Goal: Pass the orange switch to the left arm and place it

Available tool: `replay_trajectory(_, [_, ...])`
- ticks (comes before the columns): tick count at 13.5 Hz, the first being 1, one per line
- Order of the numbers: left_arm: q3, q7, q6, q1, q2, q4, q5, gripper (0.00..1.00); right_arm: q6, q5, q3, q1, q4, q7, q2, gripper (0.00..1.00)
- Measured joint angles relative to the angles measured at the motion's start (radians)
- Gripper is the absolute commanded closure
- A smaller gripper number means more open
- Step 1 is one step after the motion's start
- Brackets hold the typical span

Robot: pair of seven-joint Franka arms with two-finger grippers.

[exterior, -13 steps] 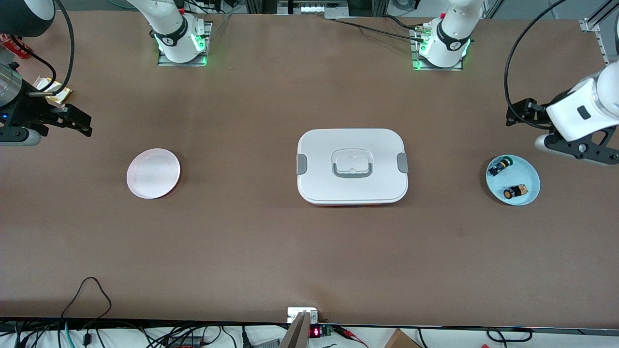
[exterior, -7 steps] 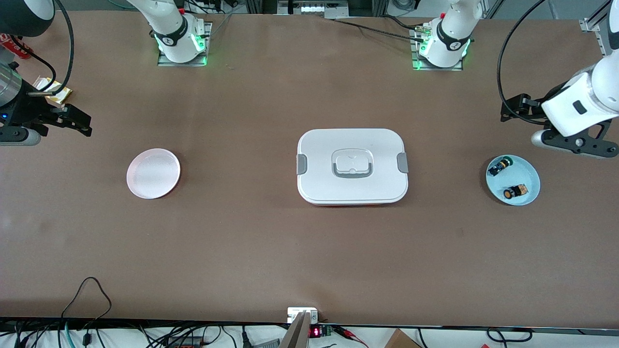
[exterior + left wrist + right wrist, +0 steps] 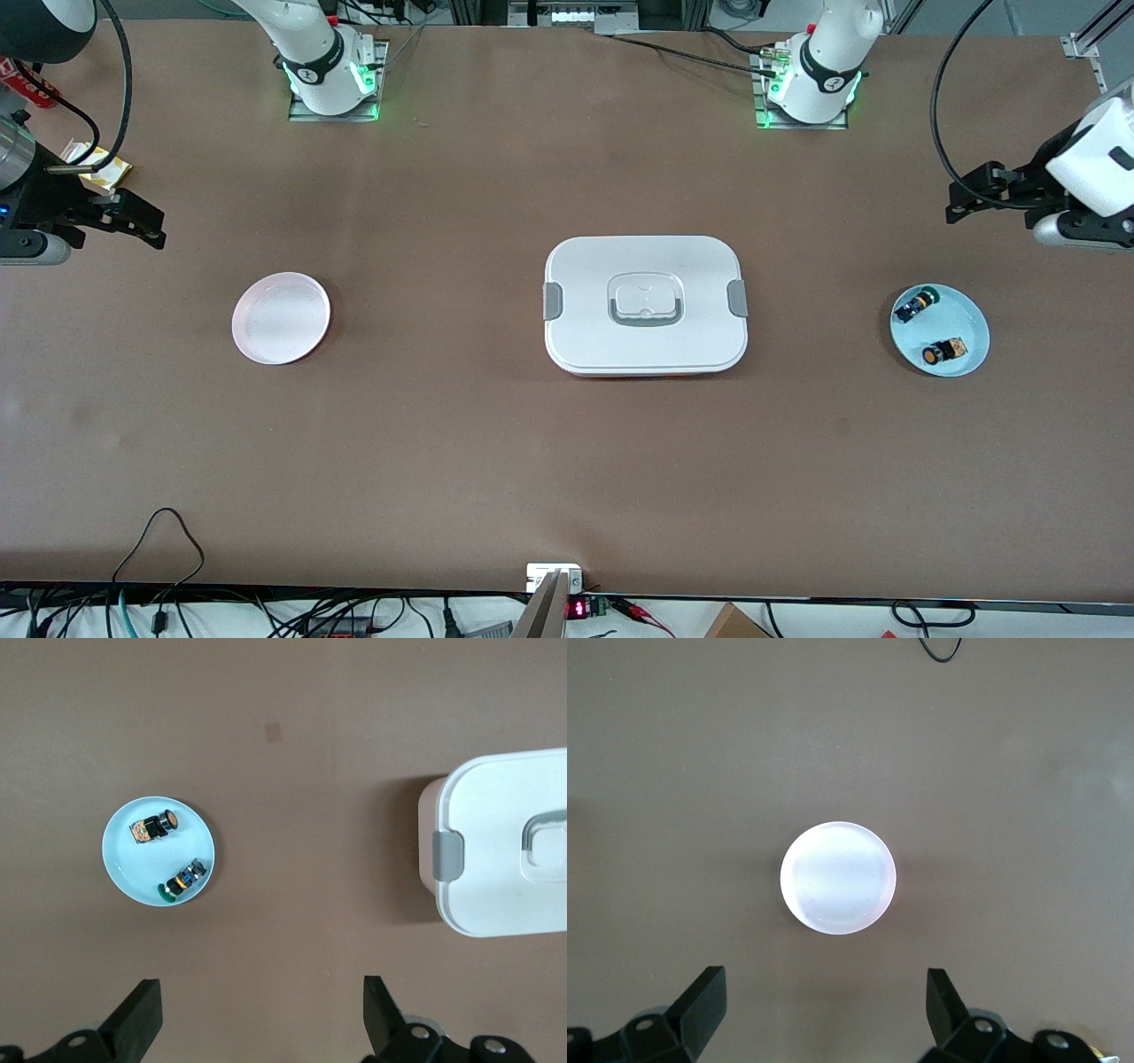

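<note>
The orange switch (image 3: pixel 942 352) (image 3: pixel 155 827) lies on a light blue plate (image 3: pixel 970 319) (image 3: pixel 124 859) toward the left arm's end of the table. The white box (image 3: pixel 585 337) (image 3: pixel 505 886) sits shut at the table's middle. My left gripper (image 3: pixel 957 202) (image 3: pixel 260 988) hangs open and empty over bare table beside the blue plate. At the right arm's end, my right gripper (image 3: pixel 152 227) (image 3: pixel 822 976) is open and empty over bare table beside a pale pink plate (image 3: pixel 281 317) (image 3: pixel 837 877).
A black switch with a green cap (image 3: pixel 915 305) (image 3: pixel 182 881) shares the blue plate, farther from the front camera than the orange one. A yellow packet (image 3: pixel 102 168) lies near the right gripper. A black cable (image 3: pixel 168 532) loops onto the table's front edge.
The left arm has turned slightly, its gripper still beside the blue plate. The right gripper has barely shifted. Both grippers stay open.
</note>
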Motion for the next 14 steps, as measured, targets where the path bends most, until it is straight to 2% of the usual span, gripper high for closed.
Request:
replay_trajectory(5, [0.019,-0.038,0.081,-0.024,-0.018,-0.065,-0.001,0.00,0.000,0.000,0.000,0.000,0.002,0.000,0.000,0.00])
replay_trajectory(14, [-0.002,-0.047,0.100,-0.032,-0.019,-0.069,0.009,0.00,-0.001,0.000,0.000,0.000,0.003,0.000,0.000,0.00])
